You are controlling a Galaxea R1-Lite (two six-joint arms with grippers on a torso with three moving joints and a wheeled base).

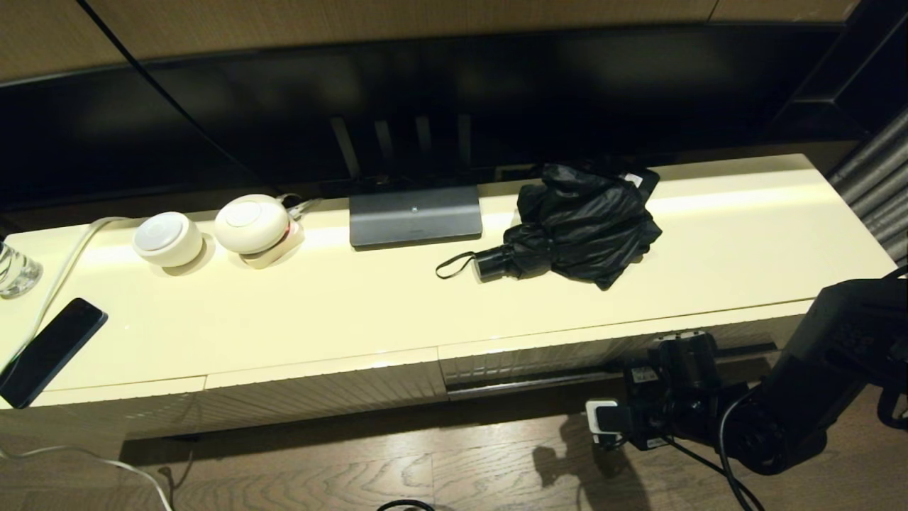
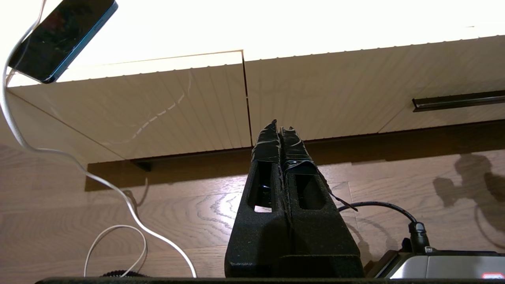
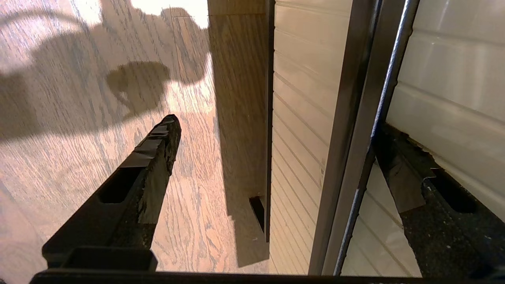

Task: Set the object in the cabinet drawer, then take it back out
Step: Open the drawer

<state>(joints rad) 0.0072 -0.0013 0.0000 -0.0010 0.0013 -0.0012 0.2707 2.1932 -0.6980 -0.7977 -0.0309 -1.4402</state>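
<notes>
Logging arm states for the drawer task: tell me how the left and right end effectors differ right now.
The left end effector is shut, fingers pressed together; the right end effector is open, fingers spread wide. The left hangs free before the cabinet front, touching nothing; the right straddles the dark strip of the cabinet drawer, one finger on each side. Both sit low by the cabinet, and neither holds the umbrella.
</notes>
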